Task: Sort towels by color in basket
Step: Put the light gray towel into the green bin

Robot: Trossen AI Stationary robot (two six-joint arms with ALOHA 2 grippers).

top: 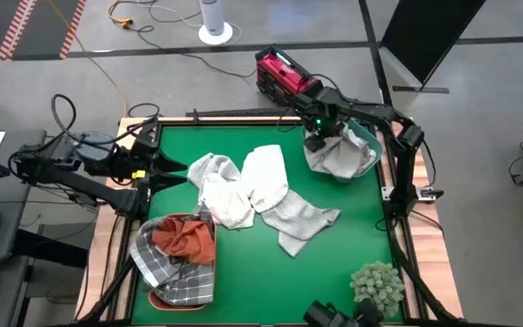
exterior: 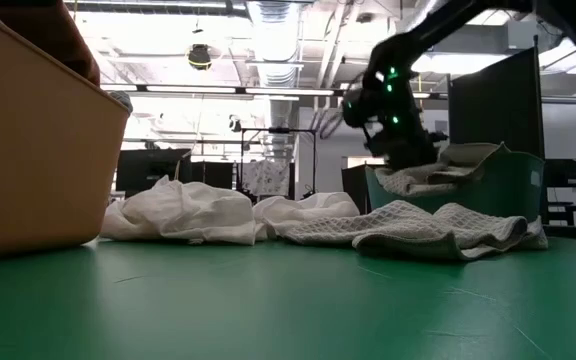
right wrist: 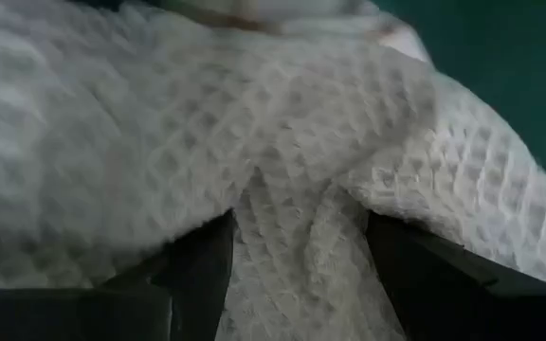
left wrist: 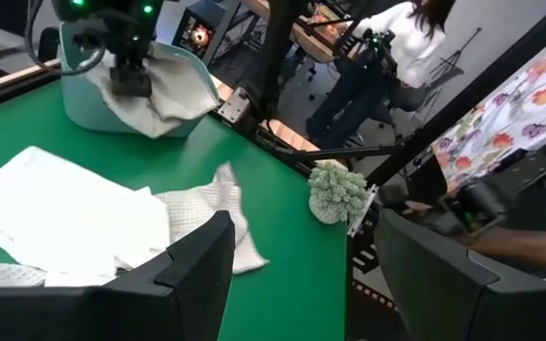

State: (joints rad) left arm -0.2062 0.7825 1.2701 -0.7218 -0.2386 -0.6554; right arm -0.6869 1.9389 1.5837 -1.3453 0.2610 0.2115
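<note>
High view: the right gripper (top: pixel 319 138) sits down on a grey waffle towel (top: pixel 341 156) heaped in the teal basket (top: pixel 370 138) at the counter's (top: pixel 334 263) far right corner. The left gripper (top: pixel 178 168) hovers at the counter's left edge, fingers apart and empty, pointing toward a white towel (top: pixel 218 186) at mid-counter; a second white towel (top: pixel 266 174) and a grey towel (top: pixel 302 221) lie beside it. A tan basket (top: pixel 155 297) at the near left holds a rust-orange towel (top: pixel 185 238) over a grey checked towel (top: pixel 160 259). A green plant ball (top: pixel 377 281) rests at the near right. Low view: the right gripper (exterior: pixel 405 148) presses onto the heaped towel inside the teal basket. Left wrist view: the left fingers (left wrist: pixel 192 256) stand wide with nothing between them. Right wrist view: the right fingers (right wrist: pixel 202 251) are spread, with waffle cloth bulging between them; no pinch is visible.
</note>
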